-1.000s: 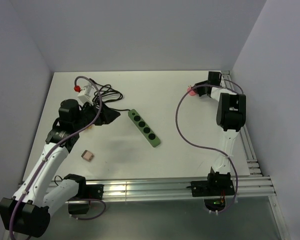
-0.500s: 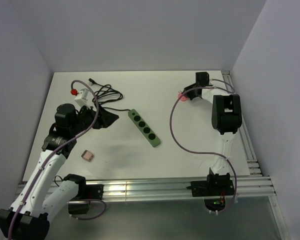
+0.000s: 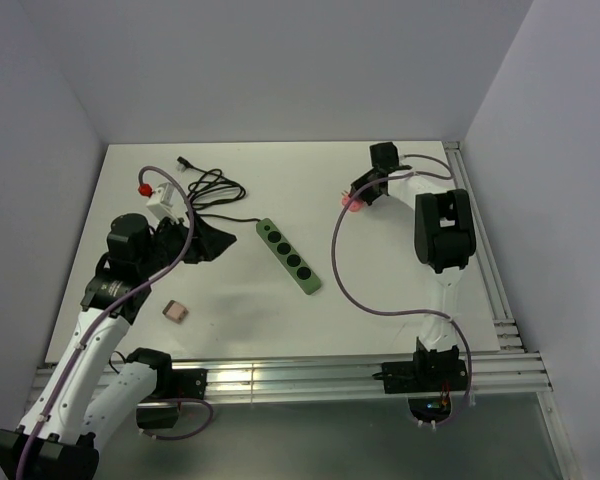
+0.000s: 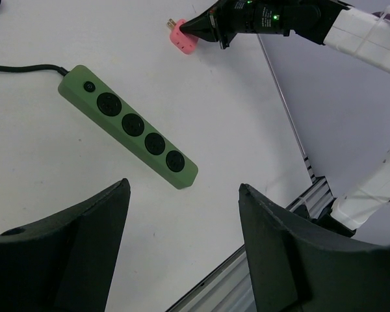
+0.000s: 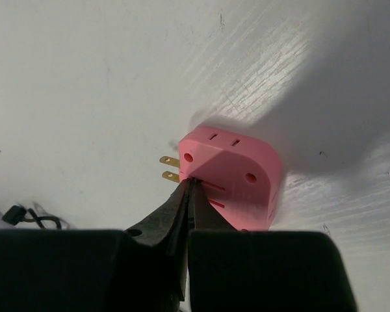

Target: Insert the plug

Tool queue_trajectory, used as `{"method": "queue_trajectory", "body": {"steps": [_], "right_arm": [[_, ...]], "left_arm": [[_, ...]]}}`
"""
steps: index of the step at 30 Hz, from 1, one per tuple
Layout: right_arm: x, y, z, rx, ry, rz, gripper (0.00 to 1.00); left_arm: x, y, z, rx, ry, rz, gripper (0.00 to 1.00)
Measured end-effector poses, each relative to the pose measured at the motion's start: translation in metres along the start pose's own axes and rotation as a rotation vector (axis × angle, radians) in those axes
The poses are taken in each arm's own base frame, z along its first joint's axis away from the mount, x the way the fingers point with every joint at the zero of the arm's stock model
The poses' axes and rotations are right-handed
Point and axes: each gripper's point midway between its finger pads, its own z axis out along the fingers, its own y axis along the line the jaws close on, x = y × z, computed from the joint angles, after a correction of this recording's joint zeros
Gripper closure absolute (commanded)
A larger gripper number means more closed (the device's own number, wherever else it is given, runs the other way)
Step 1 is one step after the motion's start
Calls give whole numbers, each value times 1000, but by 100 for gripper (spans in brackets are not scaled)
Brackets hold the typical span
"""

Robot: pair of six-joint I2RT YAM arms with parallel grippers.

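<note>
**Operator:** Where was the plug, and what had hold of it?

**Technician:** The pink plug appeared to lie on the bench, well apart from the green power strip, off to the strip's right and slightly beyond it. Its two prongs lay flat, parallel to the bench and not pointing down. The right tool was clenched fully, with its tips pressed together and touching the plug's edge next to the prongs. Nothing sat between its fingers, so this was contact and not a grasp.

**Operator:** And the other arm?

**Technician:** The left tool hung left of the strip, released wide and empty.

**Operator:** Which step was in hand?

**Technician:** Judged as acquisition. The plug had not been picked up and all four sockets were vacant.

**Operator:** What did the next move call for?

**Technician:** Probably spreading the right fingers, seating them across the plug body, lifting, turning the prongs downward, and aligning them over a socket. The left tool could steady the strip.
</note>
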Motion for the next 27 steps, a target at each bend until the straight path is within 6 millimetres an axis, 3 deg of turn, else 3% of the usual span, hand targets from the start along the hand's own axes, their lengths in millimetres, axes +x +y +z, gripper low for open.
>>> {"method": "queue_trajectory", "body": {"steps": [11,18,24,27], "right_arm": [[23,-7,-10,46,8,-94,100],[24,-20,-19,93,2,-141,100],[41,-49,-44,144,17,-185,100],[54,-56,-53,151,24,-233,98]], "left_arm": [[1,6,0,-33,-3,-11,26],[2,14,5,-64,3,-31,25],[-1,34,7,-168,-16,-38,12],[-12,49,5,-272,-47,-31,5]]}}
